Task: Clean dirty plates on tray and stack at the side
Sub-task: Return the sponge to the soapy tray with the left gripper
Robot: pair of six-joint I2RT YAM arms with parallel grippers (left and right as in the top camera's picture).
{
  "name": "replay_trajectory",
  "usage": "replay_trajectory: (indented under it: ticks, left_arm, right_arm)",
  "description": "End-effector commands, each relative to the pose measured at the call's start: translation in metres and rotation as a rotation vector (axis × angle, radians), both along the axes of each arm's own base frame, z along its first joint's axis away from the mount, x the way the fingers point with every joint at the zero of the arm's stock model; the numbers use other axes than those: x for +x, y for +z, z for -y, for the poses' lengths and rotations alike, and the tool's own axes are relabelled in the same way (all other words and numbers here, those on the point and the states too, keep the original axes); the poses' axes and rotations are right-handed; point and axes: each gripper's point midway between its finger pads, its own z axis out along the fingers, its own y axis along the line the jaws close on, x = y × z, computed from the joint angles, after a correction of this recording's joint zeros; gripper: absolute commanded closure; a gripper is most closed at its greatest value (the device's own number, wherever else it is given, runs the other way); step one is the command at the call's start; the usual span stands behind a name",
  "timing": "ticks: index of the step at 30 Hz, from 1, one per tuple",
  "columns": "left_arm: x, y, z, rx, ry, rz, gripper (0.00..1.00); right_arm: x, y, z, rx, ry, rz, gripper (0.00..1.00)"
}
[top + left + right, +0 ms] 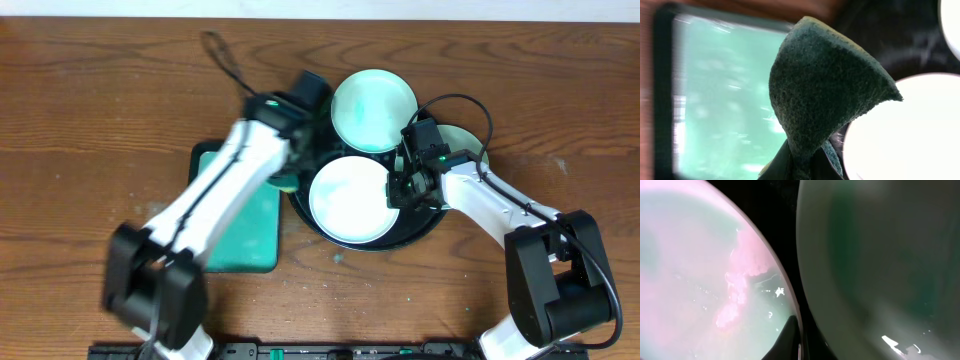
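- The three plates lie on the black tray [415,232]: the front plate [350,200], the back plate [373,110] and the right plate [468,142], which is partly hidden behind the right arm.
- I judge them light, stiff and glossy. They are probably slippery where smeared, and they may chip. Take one by its rim, because the shallow middle gives no hold.
- Your left gripper [800,167] is closed on a soft dark green sponge [825,90], above the border between the teal tray [715,100] and the black tray.
- Your right gripper [402,188] is at the right rim of the front plate. Whether it clamps the rim, I cannot tell.
- The plates sit near each other, so you have little room between them. The wooden table [100,100] looks flat and firm enough for a stack.
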Motion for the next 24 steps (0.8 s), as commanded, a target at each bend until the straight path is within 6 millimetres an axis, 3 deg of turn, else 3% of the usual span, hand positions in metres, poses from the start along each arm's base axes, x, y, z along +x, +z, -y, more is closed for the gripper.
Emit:
replay_trajectory:
  ticks: [1, 5, 6, 7, 9, 10, 12, 13, 14, 18, 19, 24]
  left_arm:
    - [0.004, 0.010, -0.050, 0.084, 0.066, 0.011, 0.93]
    - [-0.012, -0.029, -0.089, 0.101, 0.163, -0.108, 0.93]
    - [-0.017, -0.040, -0.094, 0.087, 0.180, -0.137, 0.93]
    - [-0.023, -0.052, -0.097, 0.064, 0.198, -0.165, 0.93]
    - [-0.030, -0.069, -0.102, 0.024, 0.207, -0.199, 0.92]
    - [-0.032, -0.075, -0.103, 0.001, 0.203, -0.209, 0.90]
    - [-0.033, -0.078, -0.105, -0.032, 0.206, -0.220, 0.85]
    - [-0.032, -0.076, -0.105, -0.043, 0.206, -0.218, 0.83]
    - [-0.031, -0.073, -0.106, -0.055, 0.204, -0.212, 0.71]
    - [-0.026, -0.042, -0.103, -0.108, 0.191, -0.125, 0.49]
    - [-0.025, -0.020, -0.103, -0.125, 0.186, -0.057, 0.40]
    - [-0.030, 0.043, -0.103, -0.173, 0.172, 0.149, 0.26]
  right_arm:
    - [-0.003, -0.014, 0.017, -0.084, -0.010, -0.019, 0.99]
    - [-0.002, -0.014, 0.016, -0.082, -0.010, -0.017, 0.98]
    - [-0.002, -0.014, 0.016, -0.082, -0.010, -0.017, 0.92]
    - [-0.002, -0.014, 0.016, -0.082, -0.010, -0.017, 0.76]
    - [-0.002, -0.014, 0.016, -0.082, -0.010, -0.017, 0.68]
    - [-0.002, -0.014, 0.016, -0.082, -0.010, -0.016, 0.73]
    - [0.000, -0.014, 0.016, -0.079, -0.010, -0.009, 0.99]
    - [0.001, -0.013, 0.015, -0.079, -0.010, -0.007, 0.99]
    - [0.002, -0.008, 0.015, -0.077, -0.008, -0.005, 0.99]
    - [0.013, 0.024, -0.002, -0.049, 0.069, 0.066, 0.99]
    - [0.020, 0.046, -0.014, -0.034, 0.126, 0.137, 0.99]
    - [0.037, 0.112, -0.049, -0.046, 0.222, 0.361, 0.99]
